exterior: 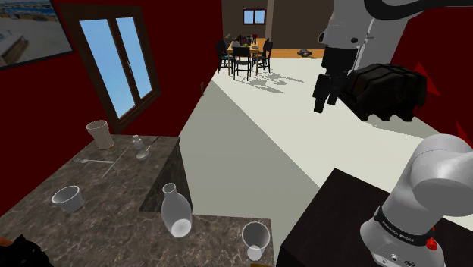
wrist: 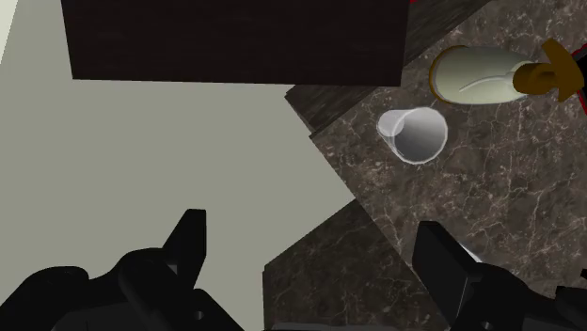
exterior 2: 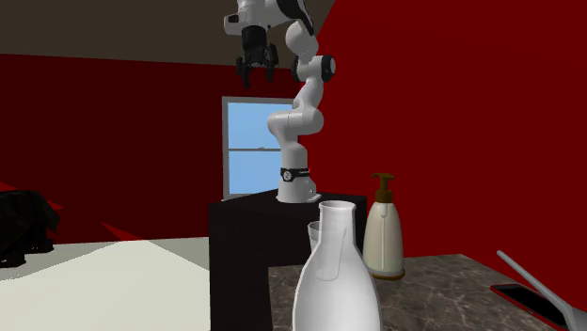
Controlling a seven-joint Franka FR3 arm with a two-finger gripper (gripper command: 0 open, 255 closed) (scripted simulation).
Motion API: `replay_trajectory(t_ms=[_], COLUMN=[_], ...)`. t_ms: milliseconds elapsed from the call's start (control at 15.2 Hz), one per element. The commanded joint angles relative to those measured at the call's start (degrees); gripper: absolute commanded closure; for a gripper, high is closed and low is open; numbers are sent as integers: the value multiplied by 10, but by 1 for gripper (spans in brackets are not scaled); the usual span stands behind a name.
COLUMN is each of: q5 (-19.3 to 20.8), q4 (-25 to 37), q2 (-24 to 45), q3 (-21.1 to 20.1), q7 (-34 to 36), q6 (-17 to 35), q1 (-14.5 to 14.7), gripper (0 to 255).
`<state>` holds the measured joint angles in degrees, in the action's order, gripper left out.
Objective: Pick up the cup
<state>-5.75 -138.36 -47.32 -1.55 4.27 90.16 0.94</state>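
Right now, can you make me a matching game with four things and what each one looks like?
Things:
1 gripper
2 cup
3 soap dispenser
4 carafe

Looks:
A brown pump on top
B black, open, high above the counter
C white, with a narrow neck
D see-through, standing beside the dispenser

Pairs: 1-B, 2-D, 3-A, 4-C

Shoulder camera overlooks counter; second, low, faces arm (sharing cup).
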Motion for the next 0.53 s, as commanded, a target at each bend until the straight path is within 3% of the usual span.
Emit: replay_trajectory(t_ms=[0, 462], q5=[0, -40], q4=[0, -108], q2=[0, 17], q3=[0, -46], q7=[0, 28], q6=[0, 125], q1=[0, 22], gripper=[0, 0])
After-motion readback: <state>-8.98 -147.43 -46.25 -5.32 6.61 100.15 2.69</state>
